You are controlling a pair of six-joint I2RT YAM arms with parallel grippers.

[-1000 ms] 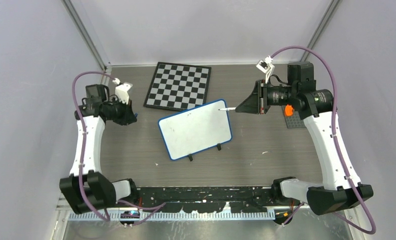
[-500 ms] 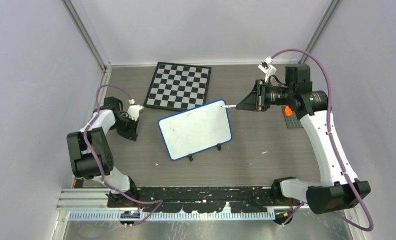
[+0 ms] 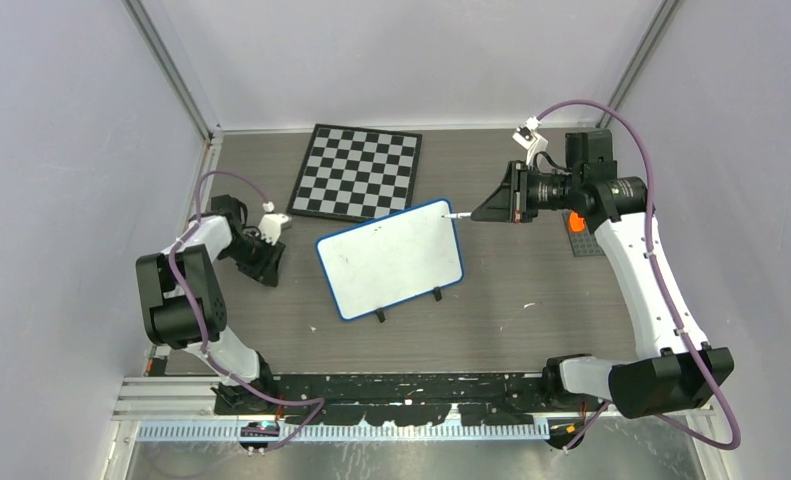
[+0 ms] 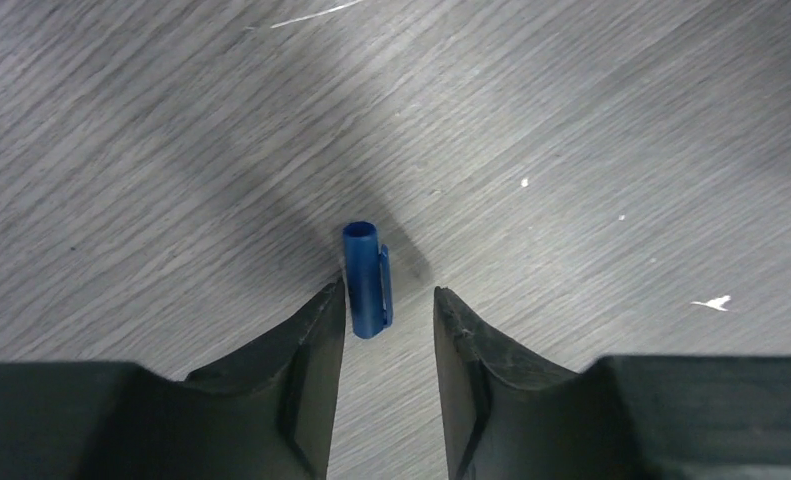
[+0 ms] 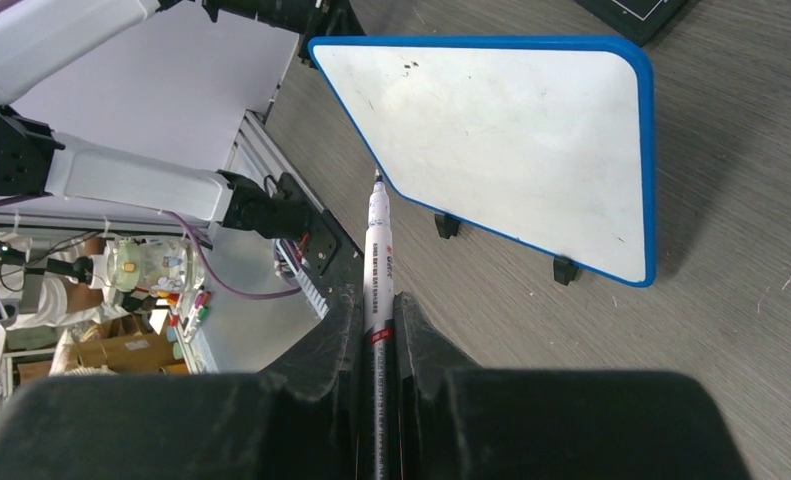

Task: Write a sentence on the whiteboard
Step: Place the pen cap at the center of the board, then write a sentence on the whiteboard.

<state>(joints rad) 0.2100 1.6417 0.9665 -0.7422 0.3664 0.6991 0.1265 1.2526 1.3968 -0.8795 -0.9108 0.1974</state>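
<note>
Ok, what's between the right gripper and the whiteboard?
Only the marker: clamped in the right gripper, it points at the whiteboard with its tip at the blue rim. The right wrist view shows it best; the top view agrees.

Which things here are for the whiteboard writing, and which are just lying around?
For the job: whiteboard, marker in the right gripper, blue marker cap.
Lying about: chessboard, orange block on a gray plate.
</note>
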